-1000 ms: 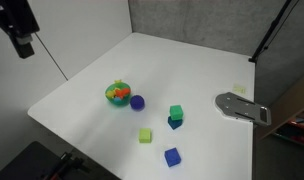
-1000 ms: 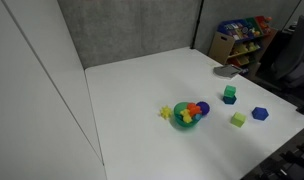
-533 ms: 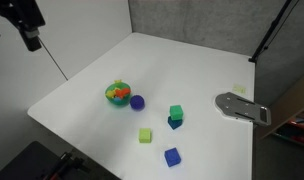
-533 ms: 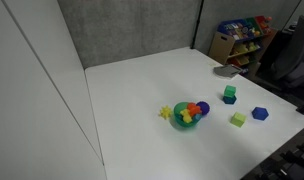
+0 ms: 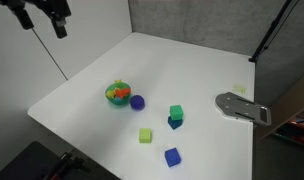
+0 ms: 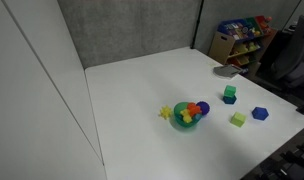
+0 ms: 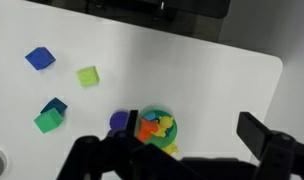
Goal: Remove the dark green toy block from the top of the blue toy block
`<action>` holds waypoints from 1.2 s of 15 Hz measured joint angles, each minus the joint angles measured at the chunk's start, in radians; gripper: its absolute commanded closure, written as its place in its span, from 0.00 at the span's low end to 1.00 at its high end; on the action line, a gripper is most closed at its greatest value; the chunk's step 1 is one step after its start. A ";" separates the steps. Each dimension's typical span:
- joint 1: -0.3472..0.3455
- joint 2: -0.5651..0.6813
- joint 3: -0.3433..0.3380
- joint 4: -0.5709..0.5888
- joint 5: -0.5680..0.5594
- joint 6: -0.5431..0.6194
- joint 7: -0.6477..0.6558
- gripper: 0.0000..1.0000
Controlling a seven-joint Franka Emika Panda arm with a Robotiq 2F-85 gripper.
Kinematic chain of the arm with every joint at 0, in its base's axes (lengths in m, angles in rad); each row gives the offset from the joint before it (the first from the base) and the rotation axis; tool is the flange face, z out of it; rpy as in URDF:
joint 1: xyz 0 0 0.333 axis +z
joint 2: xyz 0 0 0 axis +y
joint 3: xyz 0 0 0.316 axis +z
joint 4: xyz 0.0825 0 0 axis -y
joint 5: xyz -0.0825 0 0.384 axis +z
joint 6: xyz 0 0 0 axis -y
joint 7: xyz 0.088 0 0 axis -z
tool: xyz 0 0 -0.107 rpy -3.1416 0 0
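Note:
The dark green toy block [image 5: 176, 112] sits on top of the blue toy block [image 5: 175, 123] near the middle of the white table; both also show in an exterior view [image 6: 230, 91] [image 6: 229, 100]. In the wrist view the green block [image 7: 48, 121] lies against the blue one [image 7: 56, 104] at the left. My gripper [image 5: 59, 27] hangs high above the bowl of toys. In the wrist view its jaws [image 7: 192, 135] are open and empty.
A yellow-green cube [image 5: 145, 135], a brighter blue cube [image 5: 172, 156], a purple-blue ball [image 5: 137, 102] and a green bowl of coloured toys [image 5: 117, 93] lie around the stack. A grey metal piece [image 5: 242, 107] rests at the table's edge. A toy shelf [image 6: 240, 38] stands beyond.
My gripper has moved rightward and slightly up along the top left of the exterior view. The blocks have not moved.

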 measured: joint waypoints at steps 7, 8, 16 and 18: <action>-0.003 0.213 0.007 0.084 -0.005 0.166 0.047 0.00; -0.006 0.243 0.007 0.093 -0.008 0.190 0.055 0.00; -0.050 0.542 -0.005 0.195 -0.018 0.331 0.091 0.00; -0.061 0.623 -0.016 0.238 -0.018 0.347 0.100 0.00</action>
